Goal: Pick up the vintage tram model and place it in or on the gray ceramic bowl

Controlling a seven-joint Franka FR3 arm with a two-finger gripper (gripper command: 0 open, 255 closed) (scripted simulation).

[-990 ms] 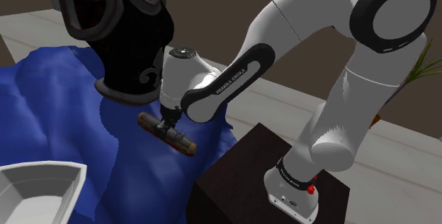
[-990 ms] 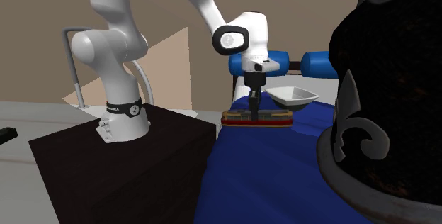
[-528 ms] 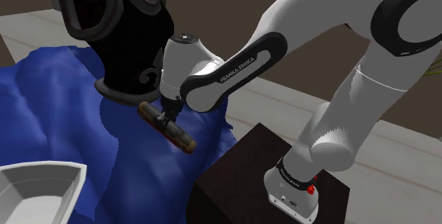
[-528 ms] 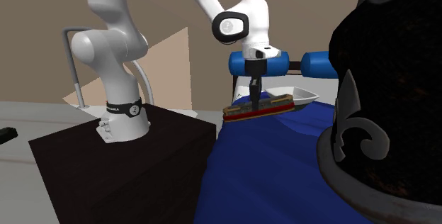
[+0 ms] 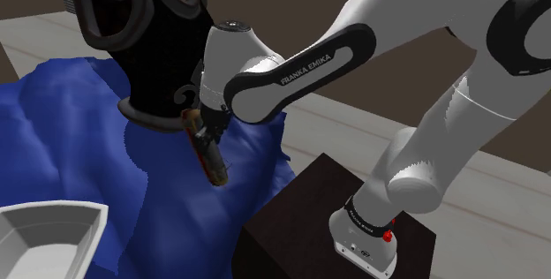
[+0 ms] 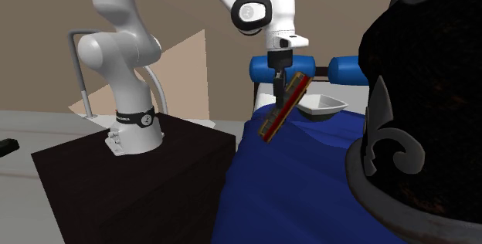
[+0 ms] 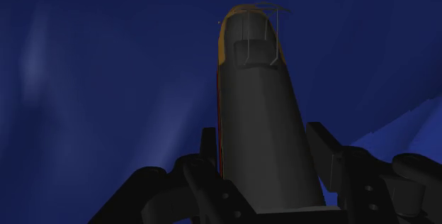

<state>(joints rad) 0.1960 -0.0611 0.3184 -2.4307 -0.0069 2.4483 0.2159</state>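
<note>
The all-black two-finger gripper [image 5: 209, 135] [image 6: 279, 89] [image 7: 262, 139] is clamped on the long vintage tram model [image 5: 212, 164] [image 6: 286, 105] [image 7: 256, 102], red and brown along its sides with a dark grey roof. The fingers press its two flanks, and the body tilts steeply, running on past the fingertips with its far end down toward the rumpled deep-blue cloth [image 5: 62, 145] [image 6: 309, 177] [image 7: 106, 81]. The pale grey, shallow squarish bowl [image 5: 55, 209] [image 6: 327, 109] sits on that cloth well apart from the fingers, and a tall black ornamented object [image 5: 163, 52] [image 6: 432, 88] stands close beside them.
</note>
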